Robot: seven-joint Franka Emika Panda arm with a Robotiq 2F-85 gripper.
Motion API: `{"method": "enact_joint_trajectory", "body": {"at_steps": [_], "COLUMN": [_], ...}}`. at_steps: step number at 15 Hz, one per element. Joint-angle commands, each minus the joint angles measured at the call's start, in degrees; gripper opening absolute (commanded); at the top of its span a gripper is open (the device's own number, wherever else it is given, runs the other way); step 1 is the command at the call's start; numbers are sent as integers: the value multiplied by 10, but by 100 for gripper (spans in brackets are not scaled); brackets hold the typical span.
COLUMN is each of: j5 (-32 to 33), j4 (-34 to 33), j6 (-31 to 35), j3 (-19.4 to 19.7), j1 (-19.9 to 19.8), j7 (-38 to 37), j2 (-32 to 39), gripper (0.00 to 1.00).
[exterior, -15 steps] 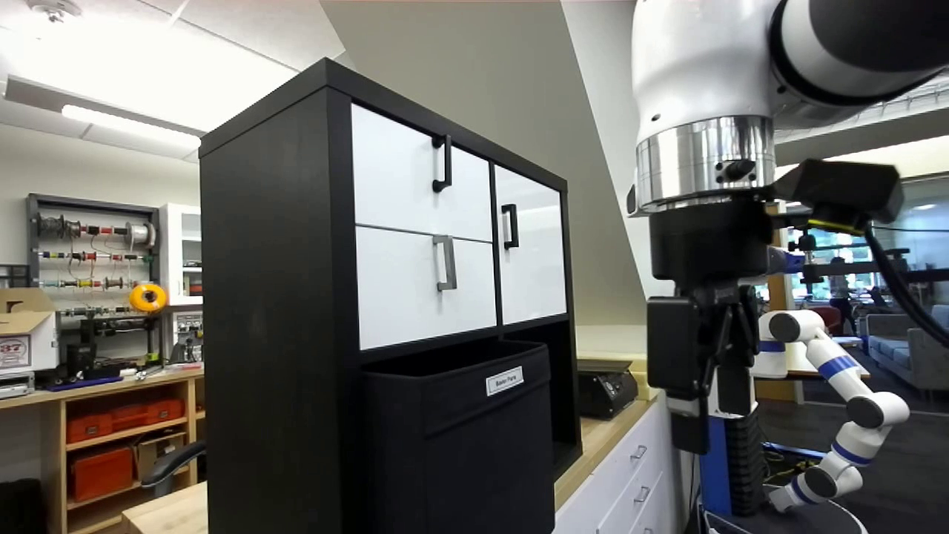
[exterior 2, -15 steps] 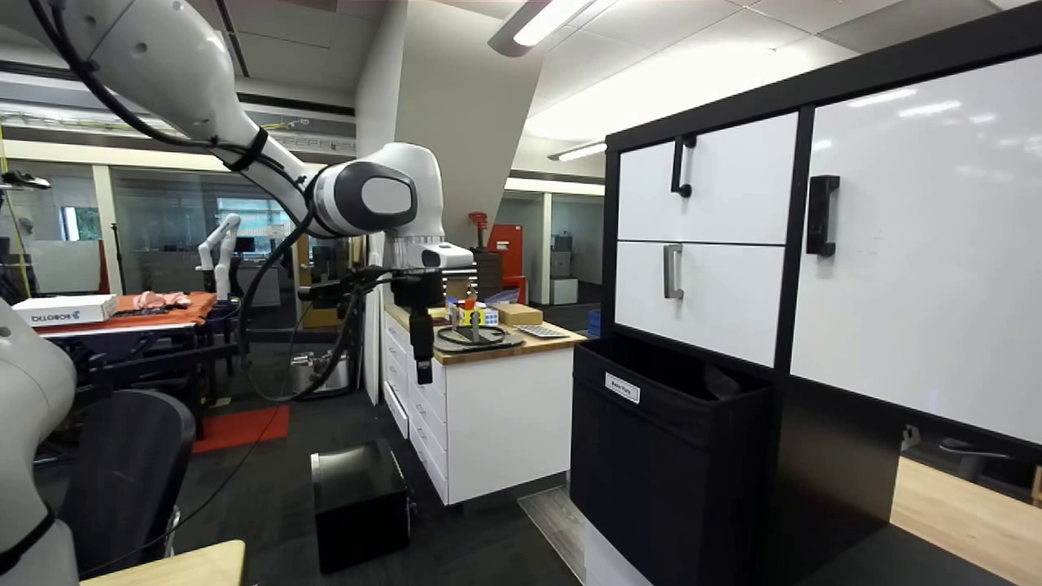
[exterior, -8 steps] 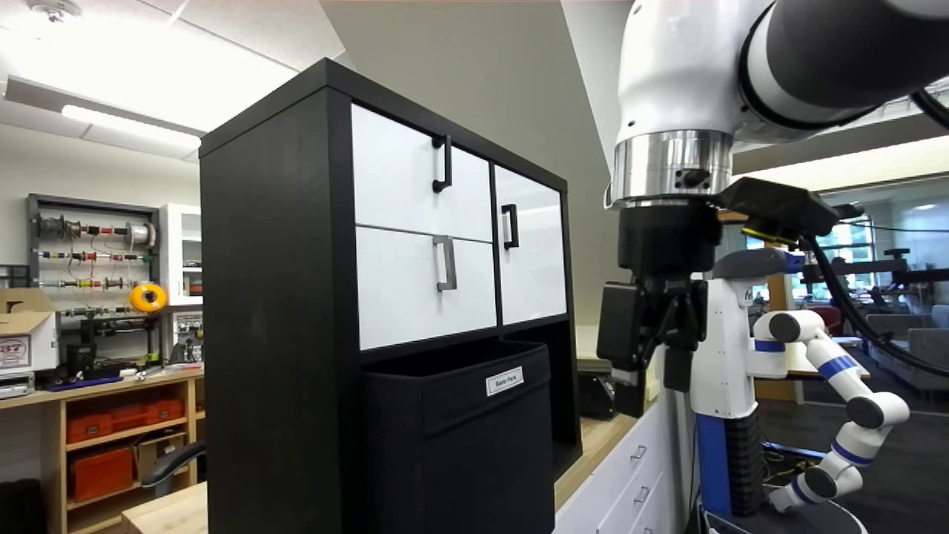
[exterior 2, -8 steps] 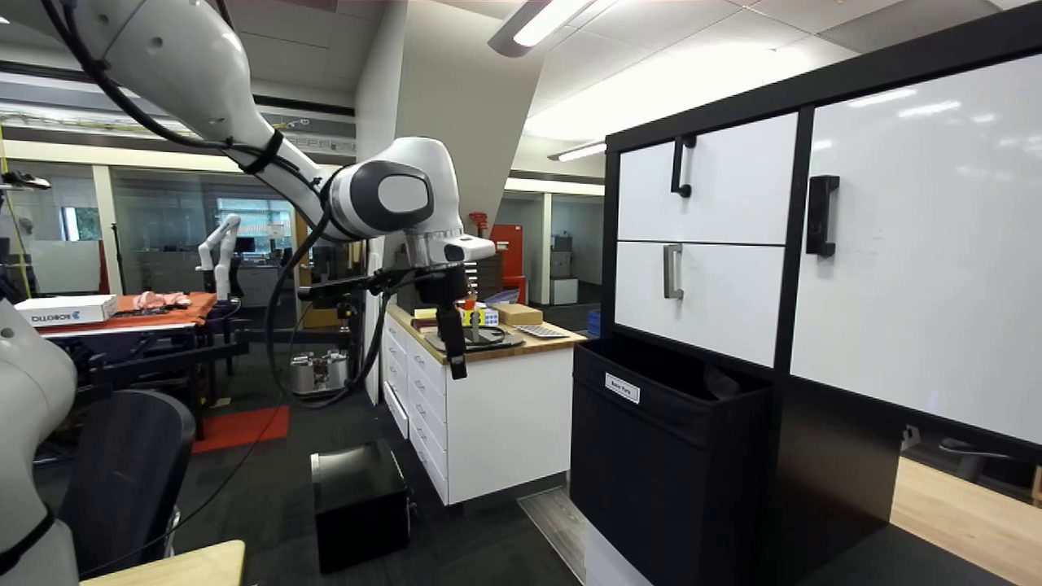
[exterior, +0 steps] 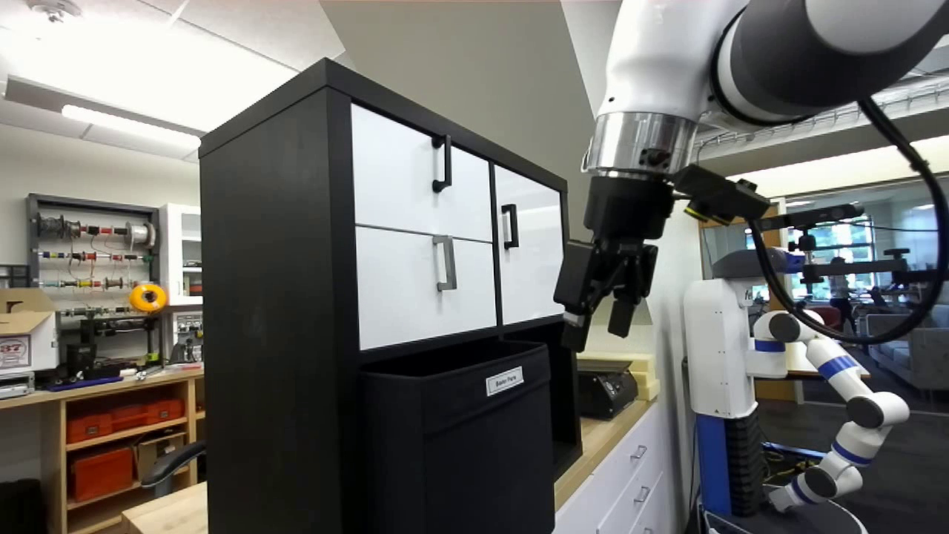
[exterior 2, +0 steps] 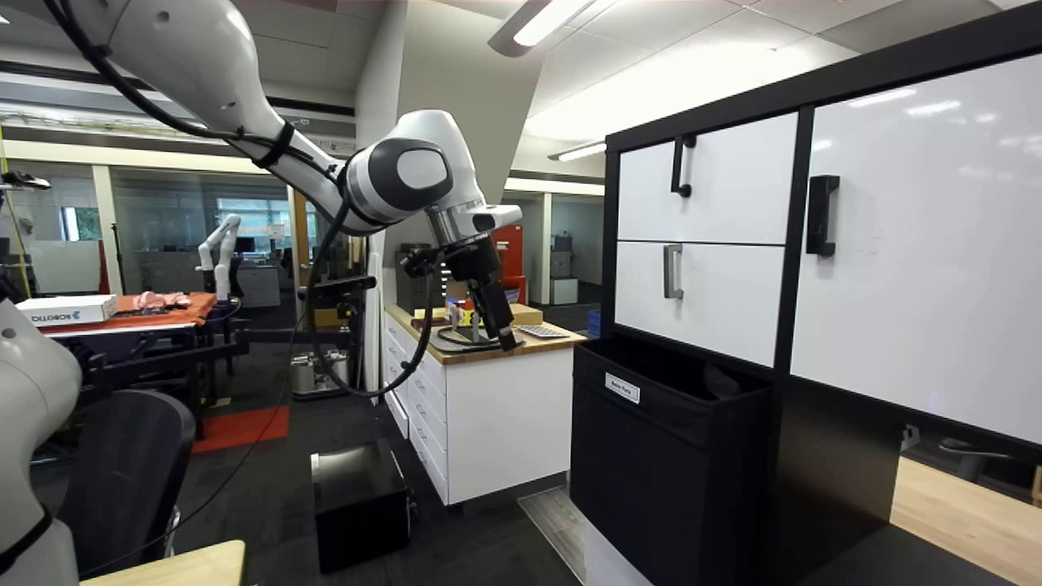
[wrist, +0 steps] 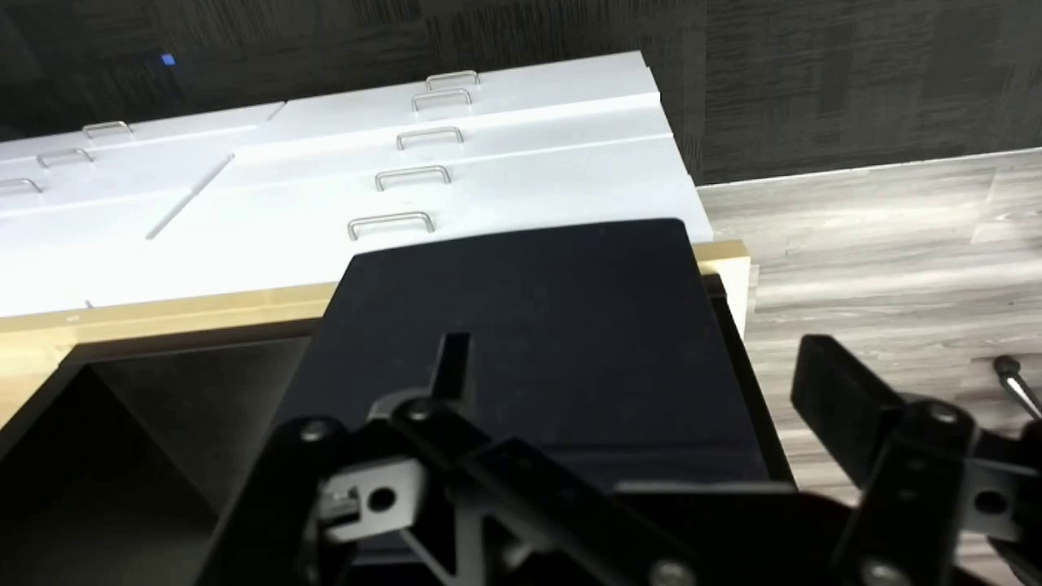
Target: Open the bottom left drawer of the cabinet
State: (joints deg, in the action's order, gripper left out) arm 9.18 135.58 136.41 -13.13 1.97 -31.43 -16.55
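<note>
Bottom left drawer (exterior: 408, 291) closed, spread hand (exterior: 597, 334) well apart

In an exterior view the tool (exterior: 597, 334) has moved from the lower right up toward the centre of the frame, and now hides part of the right edge of the cabinet (exterior: 267, 297). In an exterior view the arm (exterior 2: 403, 175) has swung rightward. The tool, near upright a second ago, now tilts in both exterior views.
</note>
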Motion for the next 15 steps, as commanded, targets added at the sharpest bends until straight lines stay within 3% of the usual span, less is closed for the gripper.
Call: {"method": "enact_joint_trajectory", "body": {"at_steps": [1,11,15], "j5": [24,44,31], "j4": [-35,-147,-129], "j6": [32,68,61], "j3": [15,46,49], "j1": [-15,-15,-8], "j7": [25,74,71], "j2": [24,115,104], "gripper": [100,100,100]}}
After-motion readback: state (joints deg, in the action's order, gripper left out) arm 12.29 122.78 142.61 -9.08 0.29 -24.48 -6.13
